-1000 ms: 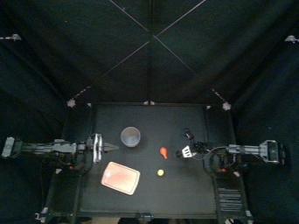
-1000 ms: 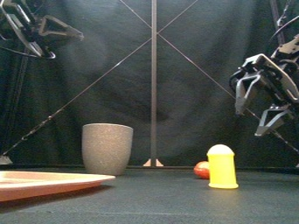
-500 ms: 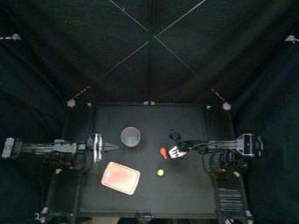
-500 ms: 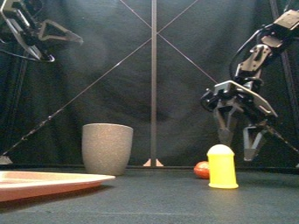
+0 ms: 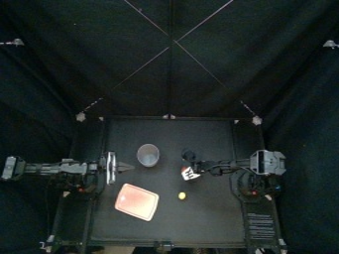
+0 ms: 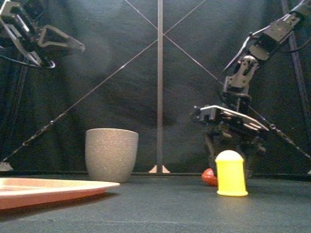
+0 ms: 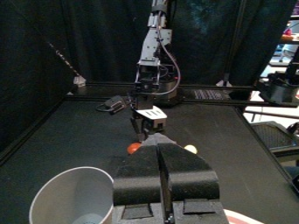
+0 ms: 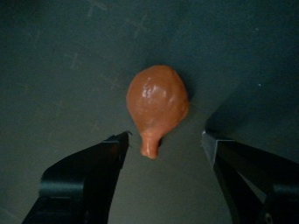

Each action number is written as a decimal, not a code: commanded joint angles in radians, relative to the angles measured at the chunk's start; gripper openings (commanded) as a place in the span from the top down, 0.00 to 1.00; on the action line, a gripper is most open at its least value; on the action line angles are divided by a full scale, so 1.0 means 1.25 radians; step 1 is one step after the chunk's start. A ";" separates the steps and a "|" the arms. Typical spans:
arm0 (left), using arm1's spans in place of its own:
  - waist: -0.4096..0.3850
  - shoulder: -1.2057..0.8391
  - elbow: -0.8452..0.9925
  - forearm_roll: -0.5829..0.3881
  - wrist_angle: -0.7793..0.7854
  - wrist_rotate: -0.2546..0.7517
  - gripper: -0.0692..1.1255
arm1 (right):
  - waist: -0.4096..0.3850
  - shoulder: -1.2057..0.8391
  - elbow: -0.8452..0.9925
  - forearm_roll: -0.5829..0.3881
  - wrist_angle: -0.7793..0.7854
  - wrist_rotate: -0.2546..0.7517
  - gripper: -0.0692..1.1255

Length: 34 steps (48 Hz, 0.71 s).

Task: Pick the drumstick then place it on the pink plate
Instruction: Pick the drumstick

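Two jaws of your right gripper (image 8: 163, 138) stand apart, one on each side of the narrow end of the drumstick (image 8: 158, 96), and neither is closed on it. The orange-red drumstick lies flat on the black table (image 5: 212, 213) right of the middle, its plump end pointing away from the wrist. From the front you see the right arm bent down low over it, with a yellow toy (image 6: 231, 173) standing just in front and hiding part of the drumstick. The pink plate (image 5: 138, 201) sits well apart at the front left, with nothing on it. The grey speckled cup (image 6: 112, 153) stands upright behind the plate. Your left gripper (image 7: 163, 162) rests at the table's left side, raised, its jaws together on nothing.
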<state>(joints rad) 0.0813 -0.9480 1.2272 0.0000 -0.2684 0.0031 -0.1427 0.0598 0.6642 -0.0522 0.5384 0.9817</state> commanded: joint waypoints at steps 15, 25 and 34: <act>0.002 0.004 -0.005 0.005 -0.007 0.001 0.89 | 0.031 0.028 -0.047 -0.059 0.022 0.080 0.19; 0.002 0.002 -0.005 0.004 -0.005 0.000 0.89 | 0.038 0.056 -0.067 -0.058 0.023 0.079 0.44; 0.002 0.002 -0.002 0.004 -0.002 0.000 0.89 | 0.044 0.053 -0.075 -0.061 0.023 0.079 0.56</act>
